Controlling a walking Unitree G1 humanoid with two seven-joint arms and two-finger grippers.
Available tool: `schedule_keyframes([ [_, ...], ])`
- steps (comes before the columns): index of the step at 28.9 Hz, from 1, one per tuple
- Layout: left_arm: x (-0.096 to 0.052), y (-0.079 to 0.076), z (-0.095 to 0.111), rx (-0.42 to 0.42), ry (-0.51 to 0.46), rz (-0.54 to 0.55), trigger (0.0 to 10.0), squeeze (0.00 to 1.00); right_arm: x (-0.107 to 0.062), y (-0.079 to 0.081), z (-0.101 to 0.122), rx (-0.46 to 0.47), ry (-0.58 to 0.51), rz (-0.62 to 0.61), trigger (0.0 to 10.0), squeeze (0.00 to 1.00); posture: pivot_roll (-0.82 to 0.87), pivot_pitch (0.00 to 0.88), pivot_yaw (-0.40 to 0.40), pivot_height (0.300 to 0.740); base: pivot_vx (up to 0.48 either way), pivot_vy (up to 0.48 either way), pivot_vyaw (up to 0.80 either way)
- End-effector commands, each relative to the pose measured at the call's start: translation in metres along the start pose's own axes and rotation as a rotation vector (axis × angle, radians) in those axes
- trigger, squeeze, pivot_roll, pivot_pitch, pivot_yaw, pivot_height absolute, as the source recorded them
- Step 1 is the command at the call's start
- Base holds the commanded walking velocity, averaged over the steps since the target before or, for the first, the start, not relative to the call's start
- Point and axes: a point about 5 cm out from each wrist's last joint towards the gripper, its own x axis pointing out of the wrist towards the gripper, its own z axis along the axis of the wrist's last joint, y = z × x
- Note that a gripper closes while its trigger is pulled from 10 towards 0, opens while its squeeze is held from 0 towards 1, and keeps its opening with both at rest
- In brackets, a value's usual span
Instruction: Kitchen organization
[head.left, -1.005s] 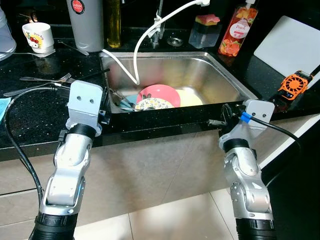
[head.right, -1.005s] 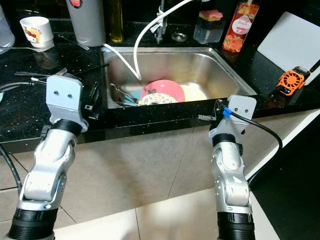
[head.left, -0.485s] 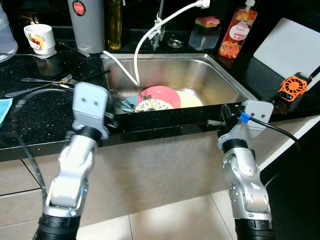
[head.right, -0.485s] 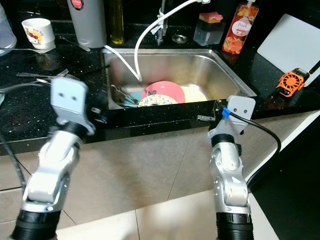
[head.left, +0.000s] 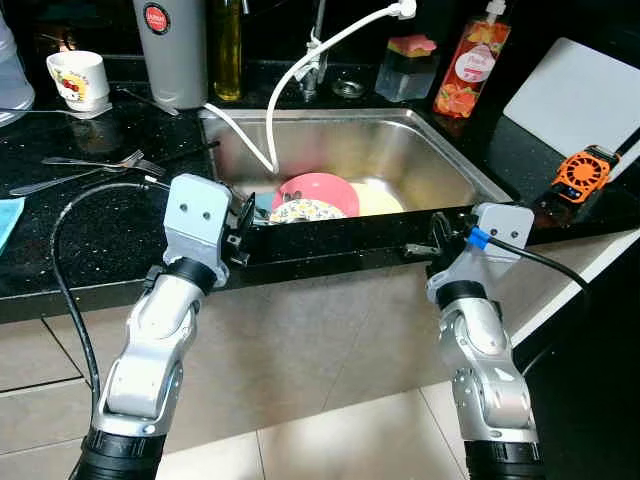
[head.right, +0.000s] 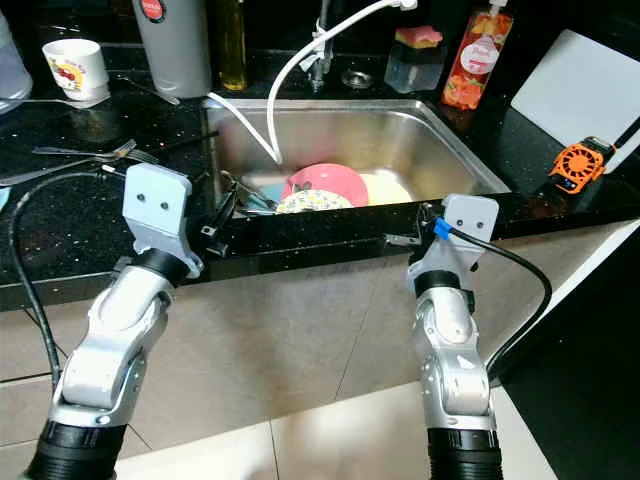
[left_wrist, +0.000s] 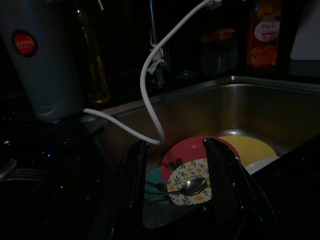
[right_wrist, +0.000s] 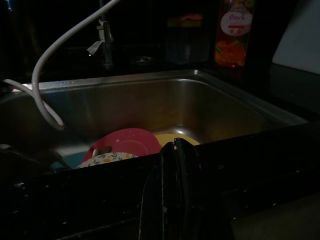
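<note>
A steel sink holds a pink plate, a floral plate with a spoon on it, and a yellow plate. My left gripper is at the sink's front left corner, just above the rim, open with nothing between its fingers. It points over the plates. My right gripper hangs at the black counter's front edge by the sink's front right corner; it is shut and holds nothing, as the right wrist view of the gripper also shows.
A white hose loops from the tap into the sink. Forks, a cup and a grey flask stand on the left counter. An orange soap bottle, a white board and an orange fan are on the right.
My left gripper has swung right along the counter to the sink's front left corner. The right arm has shifted slightly left.
</note>
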Motion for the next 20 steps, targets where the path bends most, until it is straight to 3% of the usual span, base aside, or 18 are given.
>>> schedule_keyframes([
  [1, 0.002, 0.000, -0.003, 0.012, 0.019, 0.031, 10.0, 0.00, 0.000, -0.007, -0.003, -0.005, 0.018, -0.025, 10.0, 0.00, 0.19, 0.013, -0.086, 0.740, 0.000, 0.000, 0.00],
  [5, 0.004, 0.006, -0.003, 0.041, 0.019, 0.093, 10.0, 0.00, 0.000, -0.006, -0.003, -0.005, 0.018, -0.028, 10.0, 0.00, 0.19, 0.013, -0.086, 0.740, 0.000, 0.000, 0.00],
  [6, 0.006, 0.019, 0.000, 0.111, 0.003, 0.207, 10.0, 0.00, 0.000, -0.006, -0.003, -0.005, 0.017, -0.031, 10.0, 0.00, 0.19, 0.014, -0.085, 0.740, 0.000, 0.000, 0.00],
  [7, 0.006, 0.024, 0.002, 0.157, -0.012, 0.252, 10.0, 0.00, 0.000, -0.007, -0.003, -0.004, 0.017, -0.032, 10.0, 0.00, 0.19, 0.014, -0.086, 0.740, 0.000, 0.000, 0.00],
  [9, 0.006, 0.027, 0.005, 0.195, -0.028, 0.274, 10.0, 0.00, 0.000, -0.007, -0.003, -0.004, 0.017, -0.033, 10.0, 0.00, 0.19, 0.014, -0.087, 0.740, 0.000, 0.000, 0.00],
  [13, 0.006, 0.024, 0.002, 0.144, -0.010, 0.235, 10.0, 0.00, 0.000, -0.007, -0.003, -0.005, 0.016, -0.034, 10.0, 0.00, 0.19, 0.016, -0.088, 0.740, 0.000, 0.000, 0.00],
  [17, 0.007, 0.010, 0.000, 0.045, 0.010, 0.128, 10.0, 0.00, 0.000, -0.007, -0.003, -0.005, 0.016, -0.034, 10.0, 0.00, 0.19, 0.016, -0.088, 0.740, 0.000, 0.000, 0.00],
  [18, 0.006, -0.006, 0.002, -0.049, 0.011, -0.004, 10.0, 0.00, 0.000, -0.007, -0.003, -0.004, 0.015, -0.033, 10.0, 0.00, 0.19, 0.017, -0.088, 0.740, 0.000, 0.000, 0.00],
  [20, 0.005, -0.014, 0.003, -0.088, 0.012, -0.057, 10.0, 0.00, 0.000, -0.007, -0.003, -0.004, 0.016, -0.033, 10.0, 0.00, 0.19, 0.017, -0.088, 0.740, 0.000, 0.000, 0.00],
])
